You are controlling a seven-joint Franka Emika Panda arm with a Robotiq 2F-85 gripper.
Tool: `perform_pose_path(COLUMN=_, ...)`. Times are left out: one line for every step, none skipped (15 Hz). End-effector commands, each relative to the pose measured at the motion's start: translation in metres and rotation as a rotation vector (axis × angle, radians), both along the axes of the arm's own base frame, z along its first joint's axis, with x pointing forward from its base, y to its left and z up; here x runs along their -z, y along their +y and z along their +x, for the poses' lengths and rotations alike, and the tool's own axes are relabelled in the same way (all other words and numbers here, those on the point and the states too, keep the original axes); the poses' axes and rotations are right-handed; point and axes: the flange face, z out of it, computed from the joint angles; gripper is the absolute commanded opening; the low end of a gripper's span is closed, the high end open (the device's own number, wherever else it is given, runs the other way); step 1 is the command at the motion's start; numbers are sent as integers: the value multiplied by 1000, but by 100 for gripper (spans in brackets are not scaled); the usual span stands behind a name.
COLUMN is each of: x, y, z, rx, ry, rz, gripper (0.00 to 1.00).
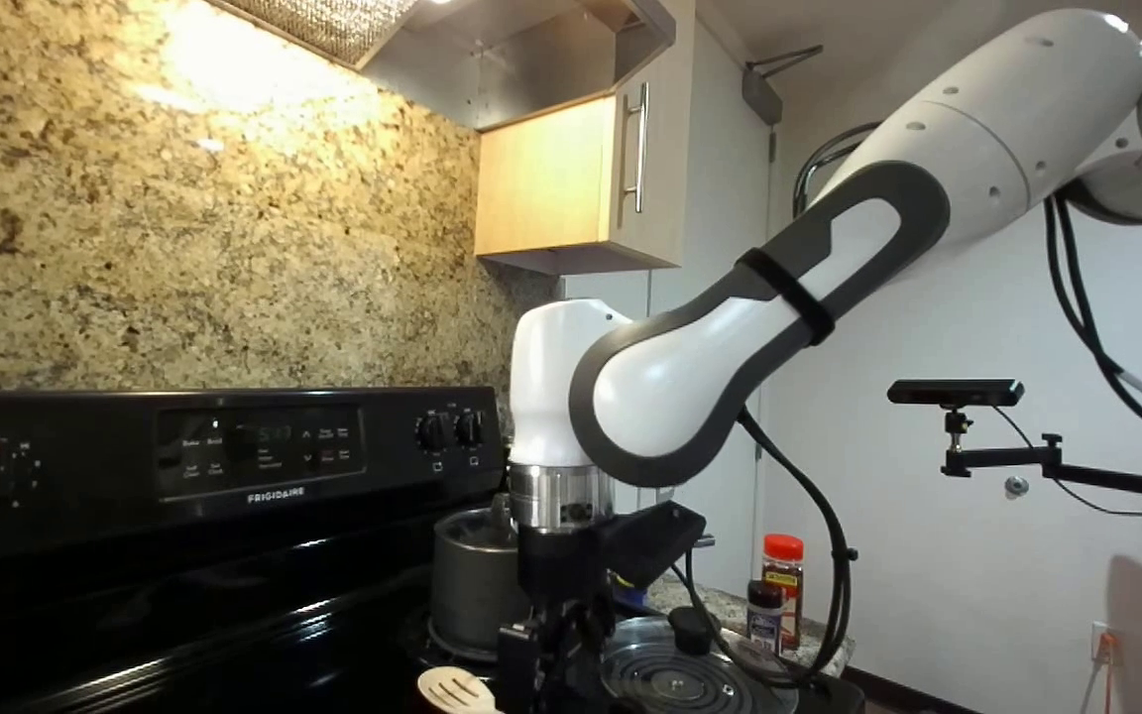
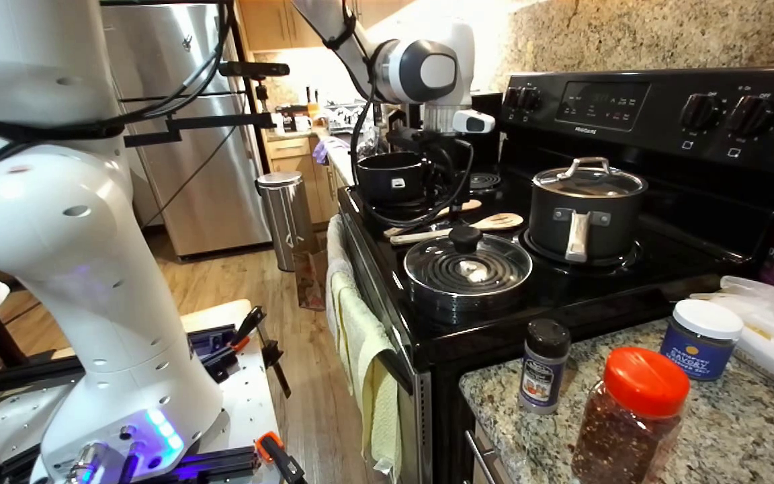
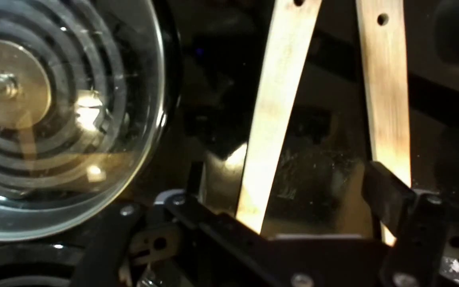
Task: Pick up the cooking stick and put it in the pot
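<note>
Read cooking stick [image 3: 272,115] as the one w/ slotted head [image 2: 502,220]: flat on desk [image 3: 217,87] (glossy blk stove top), btwn knobbed glass lid [image 3: 60,111] and second stick [image 3: 387,95]. Not certain of choice btwn the 2.

Read jaws as spread wide, nothing held, left and right of its handle in wrist view; right side in front of second stick, can't tell touching or apart.

Handling (judged): light, stiff, not fragile; dry-looking wood, so only mildly slippery. Prob. head-heavy, may swivel if pinched nr the holed end. Take by handle, a bit toward head, squeezing across edges; thin, so go low. Avoid catching second stick too.

Containers: pot [image 2: 612,232], i.e. dk grey saucepan at right in an ext. view, w/ own lid [image 2: 588,185] on; can't see contents. Prob. need to lift that off first. Farther left, open blk pot [image 2: 379,183], apparently lidless; too dark inside to tell contents. Under knobbed glass lid, can't tell pan or no pan. Nr right, red-capped jar [image 2: 629,417] w/ dk red flakes [image 2: 615,447] inside.
</note>
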Motion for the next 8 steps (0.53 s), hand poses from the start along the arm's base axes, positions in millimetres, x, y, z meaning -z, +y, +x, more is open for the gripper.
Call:
perform_pose_path(x=18, y=10, z=-16, rx=94, ry=-22, rz=4, gripper=100)
perform_pose_path(x=21, y=11, z=-19, rx=115, ry=-29, rz=4, gripper=100)
perform_pose_path(x=25, y=12, z=-21, rx=136, ry=-36, rz=3, gripper=100)
perform_pose_path(x=28, y=12, z=-23, rx=161, ry=-49, rz=3, gripper=100)
perform_pose_path(x=30, y=11, z=-24, rx=188, ry=-65, rz=-1, gripper=100)
perform_pose_path(x=33, y=10, z=-24, rx=206, ry=-78, rz=4, gripper=100)
perform_pose_path(x=34, y=9, z=-25, rx=225, ry=-88, rz=1, gripper=100)
perform_pose_path(x=35, y=8, z=-25, rx=237, ry=-96, rz=1, gripper=100)
